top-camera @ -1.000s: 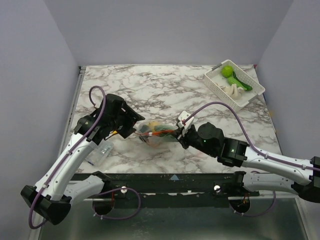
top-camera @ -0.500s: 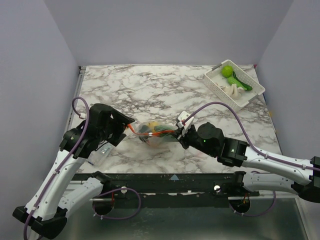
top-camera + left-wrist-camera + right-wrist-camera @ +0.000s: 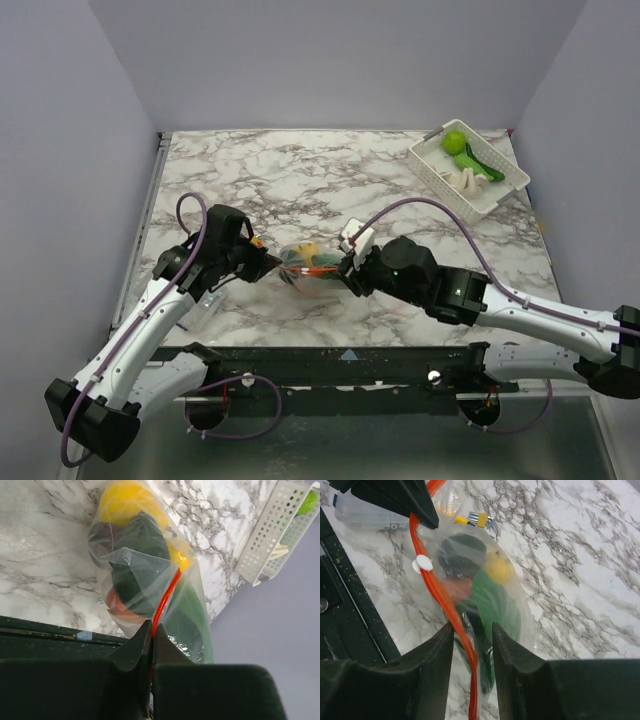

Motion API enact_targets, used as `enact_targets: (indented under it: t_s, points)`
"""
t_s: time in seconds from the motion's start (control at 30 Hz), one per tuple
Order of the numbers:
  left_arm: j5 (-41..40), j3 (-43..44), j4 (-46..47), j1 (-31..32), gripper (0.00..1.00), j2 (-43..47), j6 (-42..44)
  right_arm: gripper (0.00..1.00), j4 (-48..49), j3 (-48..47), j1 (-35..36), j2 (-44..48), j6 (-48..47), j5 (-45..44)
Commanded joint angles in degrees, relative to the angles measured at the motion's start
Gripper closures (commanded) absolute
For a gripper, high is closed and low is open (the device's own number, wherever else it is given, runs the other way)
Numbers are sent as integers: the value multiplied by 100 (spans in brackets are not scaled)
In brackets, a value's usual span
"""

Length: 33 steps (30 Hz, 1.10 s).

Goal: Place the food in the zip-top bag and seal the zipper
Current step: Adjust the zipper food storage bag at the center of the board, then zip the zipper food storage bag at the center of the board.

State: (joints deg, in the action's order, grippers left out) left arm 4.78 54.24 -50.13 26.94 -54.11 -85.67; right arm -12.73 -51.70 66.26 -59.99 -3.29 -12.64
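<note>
The left fingers (image 3: 132,652) are pinched together on the zipper (image 3: 168,592) at the 9 o'clock end of the zip-top bag (image 3: 312,272). The right fingers (image 3: 432,660) stand a little apart at the bag's 3 o'clock end, with the red strip running between them, and do not visibly press it. In the last second the left fingers drew back toward 9 o'clock, leaving the strip slack, then came in again. Meanwhile the right fingers crept along the strip toward 9 o'clock, so the two sets are now closer together. I read that as a sealing stroke under way, not finished: a white slider (image 3: 422,564) sits on the strip between them. Counted: one bag, lying toward 6 o'clock on the surface (image 3: 300,170); one zipper; one slider. The food (image 3: 127,500) inside is at least four pieces, yellow, dark green, bright green and red-orange, with overlaps hiding any more. One white basket (image 3: 432,168) at 2 o'clock holds about three further pieces.
</note>
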Motion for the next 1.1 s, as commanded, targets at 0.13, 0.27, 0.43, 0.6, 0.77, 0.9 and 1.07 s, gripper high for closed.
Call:
enact_targets:
  t_s: [0.13, 0.27, 0.43, 0.6, 0.77, 0.9, 1.07]
  points:
    - [424, 135, 237, -75, 100, 140, -295, 48, -1205, -1668, 148, -937, -46, 359]
    - [512, 378, 25, -91, 100, 32, -433, 42, -1188, -2019, 421, -1336, -262, 17]
    - [609, 539, -109, -125, 100, -106, -560, 41, -1136, -2180, 675, -1643, -427, -195]
    - [748, 587, -84, -136, 100, -242, -623, 45, -969, -2203, 833, -1854, -400, -948]
    - [779, 668, -125, -148, 100, -346, -623, 63, -935, -2283, 855, -2011, -418, -1437]
    - [781, 700, -148, -145, 100, -368, -637, 65, -986, -2327, 857, -2136, -453, -1335]
    - [675, 767, -221, -154, 100, -372, -612, 93, -920, -2327, 861, -2162, -495, -1563]
